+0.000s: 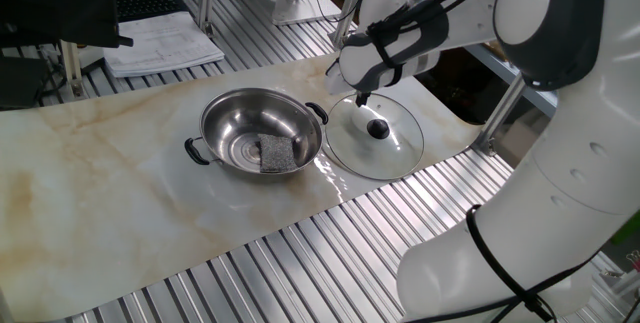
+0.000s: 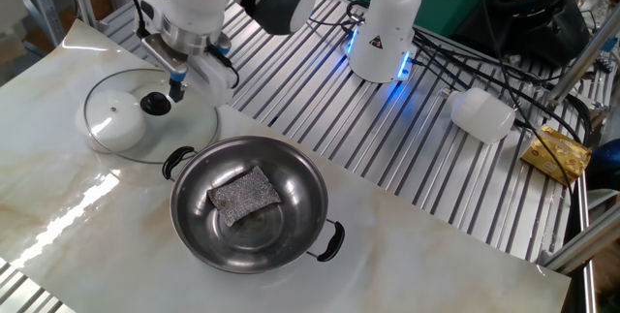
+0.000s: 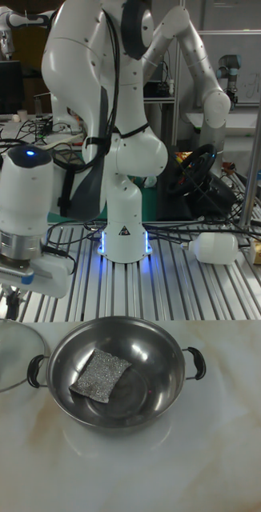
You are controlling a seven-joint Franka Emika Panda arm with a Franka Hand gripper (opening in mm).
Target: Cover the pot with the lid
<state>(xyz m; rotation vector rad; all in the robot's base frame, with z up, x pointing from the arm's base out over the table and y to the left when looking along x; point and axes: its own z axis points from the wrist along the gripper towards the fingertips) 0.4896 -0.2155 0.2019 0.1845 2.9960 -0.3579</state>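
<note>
Marble-patterned board over slatted metal table, steel pot mid-board, glass lid flat just right.

lid: cut off by the left edge in the tall fixed view, beside the pot; knob barely shows.
hand: fingertips small and dark above the lid; jaw gap cannot be told.
pot floor: partly hidden under the scouring pad.

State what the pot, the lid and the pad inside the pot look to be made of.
The pot: polished steel, mirror reflections. The lid: clear glass, the table shows through; black knob, likely plastic. The pad: grey speckled mesh, perhaps steel wool or sponge.
</note>
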